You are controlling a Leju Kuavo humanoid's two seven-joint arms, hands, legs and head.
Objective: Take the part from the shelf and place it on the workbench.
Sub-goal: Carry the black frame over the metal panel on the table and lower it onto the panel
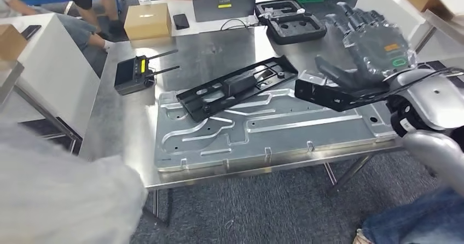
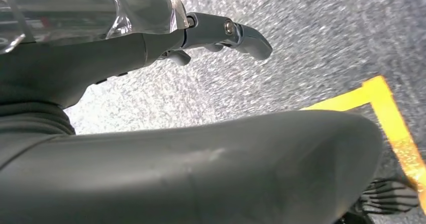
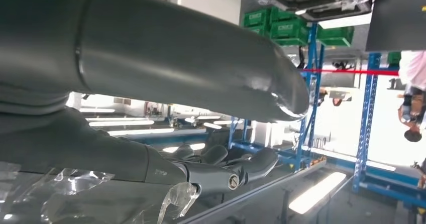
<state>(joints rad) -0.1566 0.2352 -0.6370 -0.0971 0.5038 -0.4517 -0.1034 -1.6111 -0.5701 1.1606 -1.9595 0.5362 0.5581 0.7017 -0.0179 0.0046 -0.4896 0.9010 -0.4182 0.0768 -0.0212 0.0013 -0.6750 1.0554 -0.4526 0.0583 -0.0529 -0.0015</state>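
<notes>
The right robot hand (image 1: 366, 55) is hovering above the right end of the steel worktop (image 1: 230, 52), wrapped in clear plastic, with its fingers spread. Just under its palm sits a black bracket (image 1: 328, 93), the arm's own wrist mount, above the big pressed metal plate (image 1: 262, 129) at that plate's right end. The thumb is stretched out to the left, above the bracket; nothing plainly shows a grip.

What matters for the coming move is the lie of that bracket: its long axis is running roughly left to right across the worktop, slightly tilted, and it sits directly below and a touch inward of the right robot hand, toward the middle of the plate. The bracket is part of the arm and moves with it, so I judge no placing is under way.

A longer black tray-like frame (image 1: 235, 85) is lying diagonally on the plate, just beside the bracket's left end but apart from it.

The left robot hand (image 2: 221, 33) is hanging low over the grey carpet, fingers loosely curled with nothing in them, far from the bracket.
</notes>
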